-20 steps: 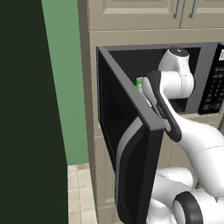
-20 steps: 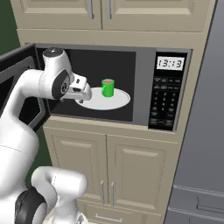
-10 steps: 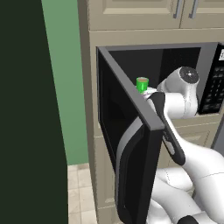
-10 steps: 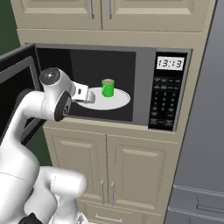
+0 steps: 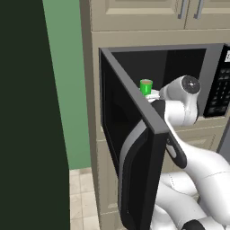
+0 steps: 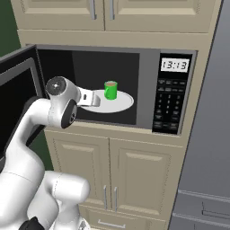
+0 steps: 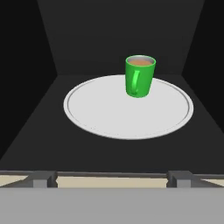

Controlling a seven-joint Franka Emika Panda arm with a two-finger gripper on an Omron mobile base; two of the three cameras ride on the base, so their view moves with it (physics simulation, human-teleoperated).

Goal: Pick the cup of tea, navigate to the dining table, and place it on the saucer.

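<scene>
A: Fingers [image 7: 42,178] spread wide, nothing between them. Two dark tips sit low in the hand view, one far left, one far right, at the mouth of the microwave [image 6: 148,72].

B: Gripper [image 7: 109,179] touching anything?

A: No. It's just at the front sill of the oven cavity, aimed inward. In the right base view the gripper [image 6: 91,97] reaches in from the left, at the near-left edge of the white turntable plate [image 7: 96,113].

B: Cup of tea [image 7: 139,75]?

A: Upright on the turntable plate, toward its far side, slightly right of centre from the hand camera. Bright green, handle facing the camera, light brown liquid near the brim. Clear gap between it and the fingers.

B: Other views?

A: Right base view: cup of tea [image 6: 110,90] just right of the gripper, not touching. Left base view: cup of tea [image 5: 146,86] peeks above the top edge of the open microwave door [image 5: 134,148], which swings out left and covers the hand.

B: Surroundings?

A: Keypad panel [image 6: 168,105] with a clock display on the microwave's right, beige cabinets [image 6: 112,175] above and below, green wall [image 5: 67,90] on the left.
</scene>
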